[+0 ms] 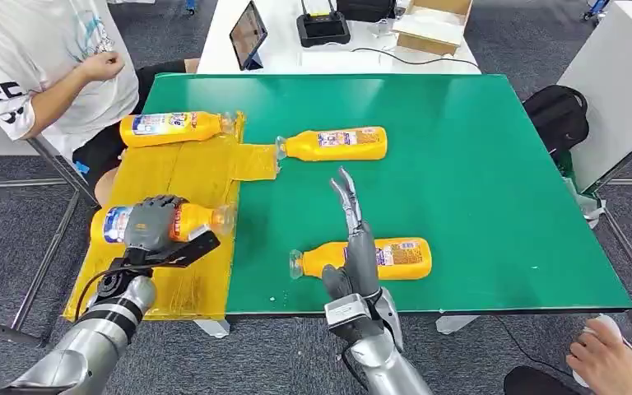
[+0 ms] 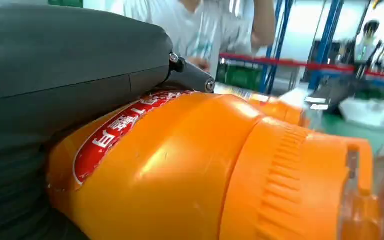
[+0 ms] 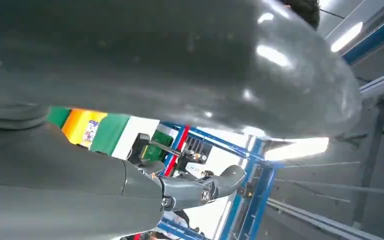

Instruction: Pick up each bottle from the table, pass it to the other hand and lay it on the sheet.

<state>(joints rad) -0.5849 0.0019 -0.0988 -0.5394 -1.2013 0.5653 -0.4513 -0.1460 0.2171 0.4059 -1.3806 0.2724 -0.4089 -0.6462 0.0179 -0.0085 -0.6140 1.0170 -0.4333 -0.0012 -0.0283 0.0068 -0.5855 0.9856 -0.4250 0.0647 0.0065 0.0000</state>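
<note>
Nearest the robot, the left hand (image 1: 151, 224) wraps its fingers over an orange plastic bottle with a clear cap (image 1: 164, 223), held just above the yellow translucent sheet (image 1: 183, 177), apparently for release there. Beside it, the right hand (image 1: 354, 247) holds nothing, fingers straight and apart, above a second orange bottle (image 1: 395, 257) on the green table (image 1: 477, 181). Farther off lie a third bottle (image 1: 335, 143) and a fourth (image 1: 173, 127).

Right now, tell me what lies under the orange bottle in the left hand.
The yellow plastic sheet lies under the orange plastic bottle; the left hand covers its middle and holds it just above the sheet.
</note>
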